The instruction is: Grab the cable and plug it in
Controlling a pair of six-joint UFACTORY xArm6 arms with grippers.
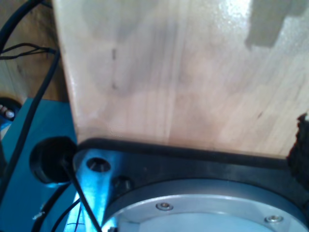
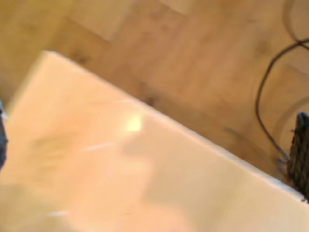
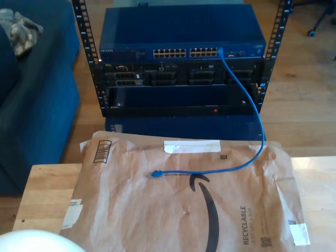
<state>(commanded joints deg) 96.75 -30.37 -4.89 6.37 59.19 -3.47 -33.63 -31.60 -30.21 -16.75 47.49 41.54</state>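
1. Exterior view: the cable [image 3: 247, 113] has one end plugged into the blue switch [image 3: 181, 37]; its free plug [image 3: 155, 174] lies on the brown paper mailer [image 3: 184, 205] covering the wooden surface [image 3: 47, 194].
2. First wrist view: wooden surface [image 1: 183, 72]; my first claw is open.
3. Second wrist view: blurred surface [image 2: 120, 164]; my second claw is open.

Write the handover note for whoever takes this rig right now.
Grippers: jaws of my first gripper and my second gripper are open; neither wrist view has the cable at it.
Thin bright blue Ethernet cable: one end already plugged into the blue network switch in the black rack, near the exterior view's right end of its port row. Free plug lies on the brown paper mailer on the wooden table.
Left: grab the free plug, insert it into a port.
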